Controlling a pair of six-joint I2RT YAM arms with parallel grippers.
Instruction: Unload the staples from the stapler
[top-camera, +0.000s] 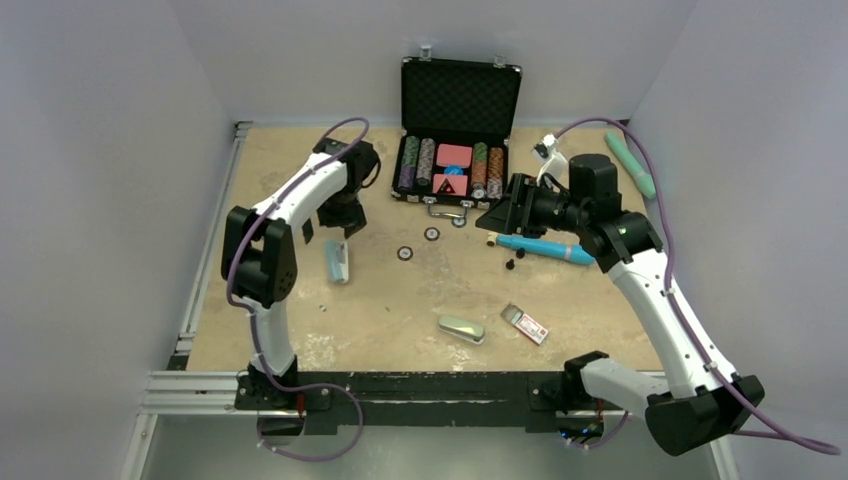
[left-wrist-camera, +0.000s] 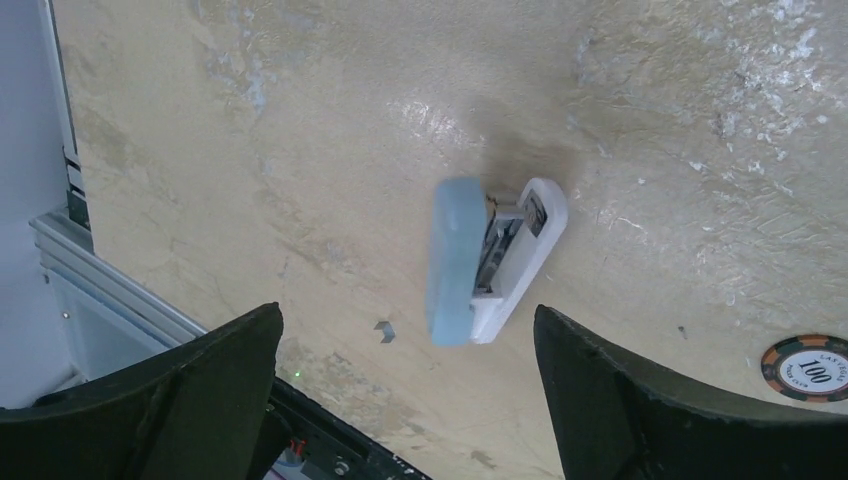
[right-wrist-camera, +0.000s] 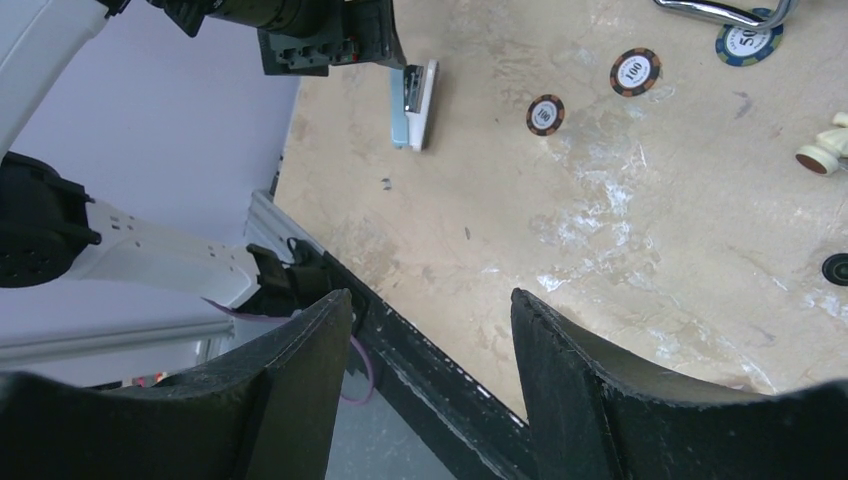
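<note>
The stapler (top-camera: 338, 262), with a light blue top and a white base, lies on the tan table left of centre. Its top (left-wrist-camera: 452, 262) stands hinged a little apart from the base, and the metal magazine shows between them. My left gripper (top-camera: 341, 218) hangs just behind and above it. In the left wrist view the left gripper (left-wrist-camera: 408, 312) is open, the stapler's end between and beyond the fingertips, untouched. A small grey staple piece (left-wrist-camera: 384, 330) lies beside it. My right gripper (right-wrist-camera: 430, 295) is open and empty, far right of the stapler (right-wrist-camera: 414, 92).
An open black case of poker chips (top-camera: 460, 130) stands at the back. Loose chips (top-camera: 405, 253) lie in the middle, with a thick blue tube (top-camera: 545, 248) to their right. A pale green stapler and a small box (top-camera: 525, 323) sit near the front.
</note>
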